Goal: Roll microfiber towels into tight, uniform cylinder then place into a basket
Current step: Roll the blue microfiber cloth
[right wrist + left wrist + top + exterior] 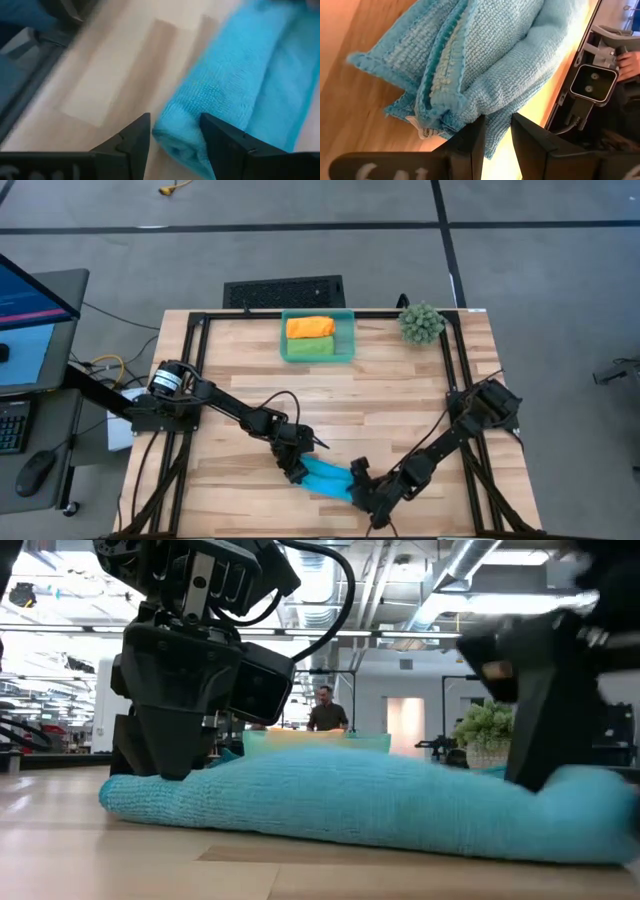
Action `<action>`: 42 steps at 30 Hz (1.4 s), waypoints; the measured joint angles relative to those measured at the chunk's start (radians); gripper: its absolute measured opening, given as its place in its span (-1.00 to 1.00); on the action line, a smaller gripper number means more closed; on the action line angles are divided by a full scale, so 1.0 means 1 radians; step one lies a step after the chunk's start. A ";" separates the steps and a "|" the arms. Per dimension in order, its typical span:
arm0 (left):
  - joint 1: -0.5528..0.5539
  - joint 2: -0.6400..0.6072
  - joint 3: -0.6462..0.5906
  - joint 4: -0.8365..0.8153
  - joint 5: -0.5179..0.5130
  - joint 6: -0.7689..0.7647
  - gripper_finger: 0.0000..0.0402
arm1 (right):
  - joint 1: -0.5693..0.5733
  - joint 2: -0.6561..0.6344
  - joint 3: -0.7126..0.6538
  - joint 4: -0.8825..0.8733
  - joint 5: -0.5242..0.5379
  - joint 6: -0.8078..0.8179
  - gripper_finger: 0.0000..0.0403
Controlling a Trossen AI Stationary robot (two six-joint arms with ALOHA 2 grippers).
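The rolled blue towel (325,477) lay at the high view's lower centre, left gripper (296,472) pinching 1 end. The right wrist view showed the right gripper (175,137) spread around the other end.

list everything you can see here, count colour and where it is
sky blue towel: 1, rolled, near edge of table between both pincers
orange towel: 1, rolled, in basket
green towel: 1, rolled, in basket beside the orange one
basket: 1, translucent teal, far middle of table
plant ball: 1, spiky green, far right corner
table: 1, light wood
person: 1, in room behind
left pincer: dark, at roll's left end
right pincer: dark, open around roll's right end
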State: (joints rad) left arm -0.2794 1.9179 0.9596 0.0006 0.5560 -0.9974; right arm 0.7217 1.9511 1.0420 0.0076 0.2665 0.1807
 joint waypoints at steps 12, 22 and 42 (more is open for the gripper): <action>-0.006 -0.001 0.000 0.010 -0.001 0.061 -0.57 | -0.038 0.028 0.005 -0.061 -0.025 0.172 -0.11; -0.040 -0.007 0.002 0.019 -0.121 0.257 -0.57 | -0.063 0.028 0.003 -0.078 -0.078 0.268 -0.70; -0.240 -0.248 0.000 -0.213 -0.704 0.678 -0.57 | -0.063 0.028 0.000 -0.074 -0.083 0.342 -0.89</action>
State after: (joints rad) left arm -0.5191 1.6703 0.9592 -0.2121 -0.1481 -0.3197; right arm 0.6590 1.9791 1.0424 -0.0661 0.1833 0.5230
